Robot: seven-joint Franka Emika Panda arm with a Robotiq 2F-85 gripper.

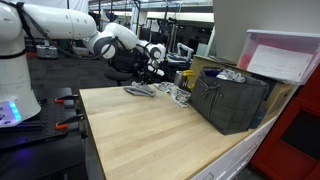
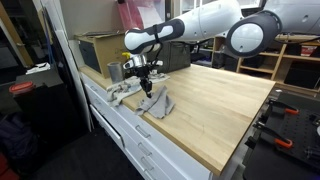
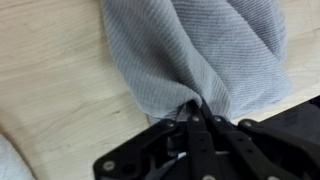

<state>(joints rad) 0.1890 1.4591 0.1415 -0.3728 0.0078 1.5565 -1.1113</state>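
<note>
Grey cloth (image 3: 190, 50) hung bunched from my gripper (image 3: 195, 108), fingers clamped on a fold, over the wooden table (image 2: 225, 110) near its edge. I judged the grab done, the lower hem not yet lifted clear.

Wrist view: grey cloth (image 3: 190, 50) runs off the top edge beyond the gripper (image 3: 196, 110); the pinched fold swallows the gripper's tips. Gripper body cut by bottom edge. Pale scrap (image 3: 4, 166) off to the gripper's side, mostly out of frame. In an exterior view, clutter (image 1: 176, 92) just beside the gripper is too small and blurred to identify.
</note>
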